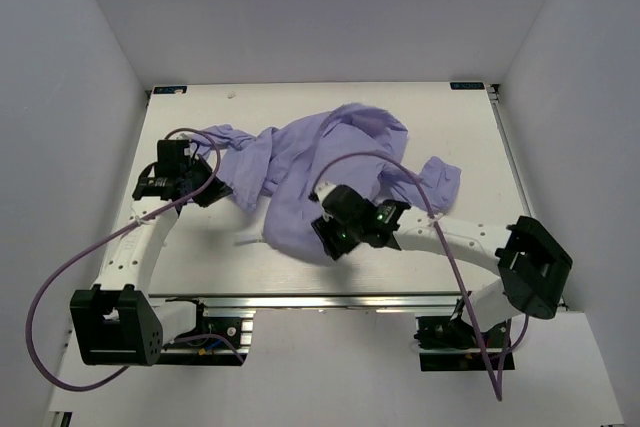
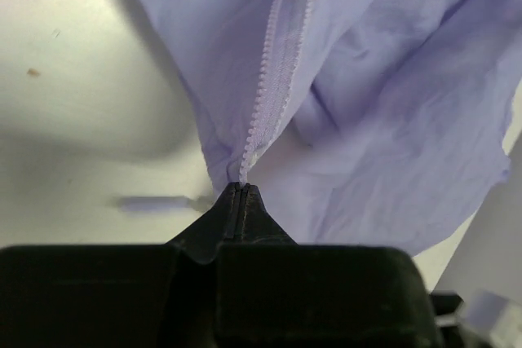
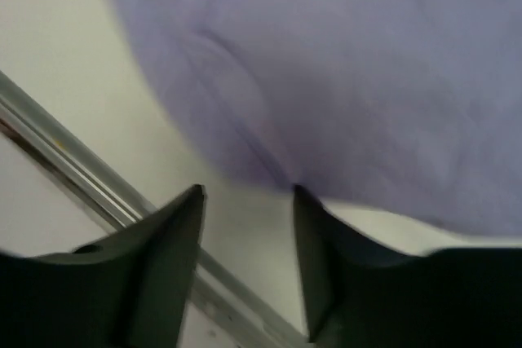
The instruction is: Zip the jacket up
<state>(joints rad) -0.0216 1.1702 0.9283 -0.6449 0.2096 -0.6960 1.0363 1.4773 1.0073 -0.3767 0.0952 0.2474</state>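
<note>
Lavender and wrinkled, the jacket lies bunched on the middle and far part of the white table, between the two arms, with one loose end trailing to the right. The left gripper is clamped tight on the cloth at the lower end of the zipper, whose pale teeth run up and away from the black fingertips. The right gripper has its jaws apart with nothing between them, at the jacket's near edge, over bare tabletop beside the metal rail.
</note>
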